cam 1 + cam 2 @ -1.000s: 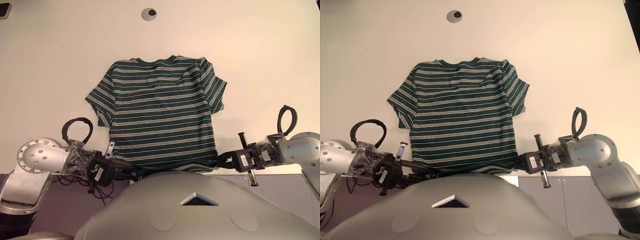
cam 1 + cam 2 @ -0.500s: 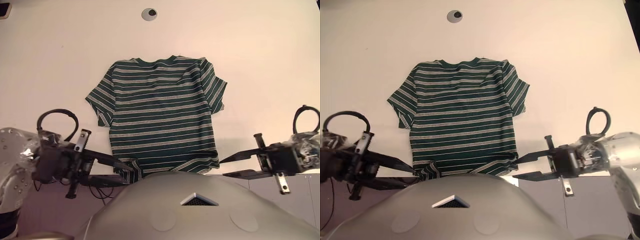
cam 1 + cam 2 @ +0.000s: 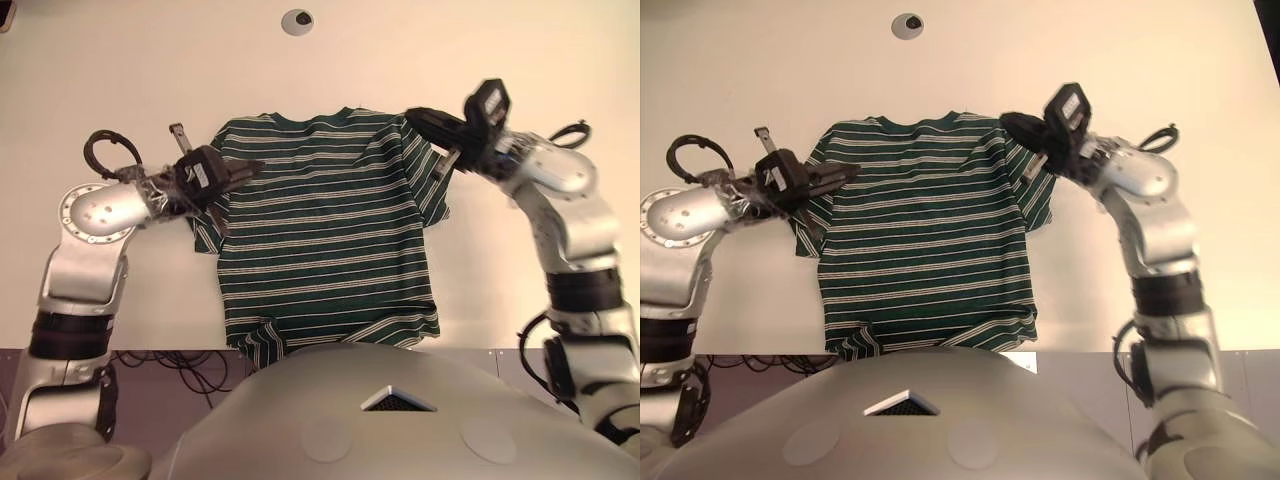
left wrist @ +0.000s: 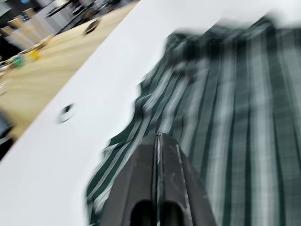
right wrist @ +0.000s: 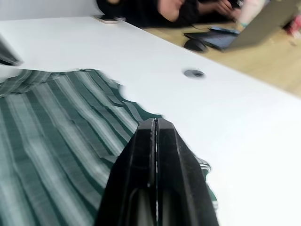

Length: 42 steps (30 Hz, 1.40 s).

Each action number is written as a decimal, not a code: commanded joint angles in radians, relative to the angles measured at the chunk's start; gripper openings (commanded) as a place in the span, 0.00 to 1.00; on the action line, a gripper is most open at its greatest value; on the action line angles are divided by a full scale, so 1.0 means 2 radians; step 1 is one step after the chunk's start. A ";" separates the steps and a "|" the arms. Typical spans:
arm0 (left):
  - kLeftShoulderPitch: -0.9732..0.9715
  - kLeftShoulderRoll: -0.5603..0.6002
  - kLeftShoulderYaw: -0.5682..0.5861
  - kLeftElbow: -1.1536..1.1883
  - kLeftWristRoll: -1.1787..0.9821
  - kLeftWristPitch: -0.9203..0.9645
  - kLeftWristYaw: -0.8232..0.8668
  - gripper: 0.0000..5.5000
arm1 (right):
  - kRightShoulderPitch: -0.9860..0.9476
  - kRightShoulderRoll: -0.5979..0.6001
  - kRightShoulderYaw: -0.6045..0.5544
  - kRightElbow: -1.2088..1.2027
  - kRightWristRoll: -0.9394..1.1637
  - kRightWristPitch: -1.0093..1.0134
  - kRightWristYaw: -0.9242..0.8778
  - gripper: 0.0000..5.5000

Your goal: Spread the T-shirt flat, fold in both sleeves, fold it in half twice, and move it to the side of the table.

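A dark green T-shirt (image 3: 325, 230) with white stripes lies face up on the white table (image 3: 120, 80), collar at the far side. Its sleeves (image 3: 437, 185) are spread out, and the near hem is rumpled at the left corner (image 3: 255, 340). My left gripper (image 3: 255, 166) hovers at the shirt's left shoulder, just above the left sleeve (image 3: 205, 235). Its fingers (image 4: 157, 141) are shut with nothing between them. My right gripper (image 3: 412, 113) is at the right shoulder near the collar. Its fingers (image 5: 155, 127) are also shut and hold nothing.
A round cable grommet (image 3: 297, 21) sits in the table beyond the collar. A dark object (image 3: 5, 12) lies at the far left corner. Bare tabletop stretches to both sides of the shirt. The table's near edge runs just under the hem, with cables (image 3: 170, 358) below it.
Both grippers let go of the near hem, opened, then swung up to the shoulders and shut. The hem's left corner stayed crumpled.
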 commanded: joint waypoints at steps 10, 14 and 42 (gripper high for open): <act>-0.030 -0.015 -0.028 0.141 0.093 -0.015 0.052 0.00 | -0.024 0.106 -0.035 0.207 -0.046 -0.036 -0.089 0.00; -0.098 -0.041 -0.062 0.243 0.116 -0.029 0.045 0.00 | -0.051 0.118 -0.078 0.272 -0.037 -0.053 -0.115 0.00; -0.087 -0.023 -0.082 0.125 -0.070 -0.169 -0.137 0.00 | 0.013 0.099 0.064 0.143 -0.141 -0.232 0.034 0.00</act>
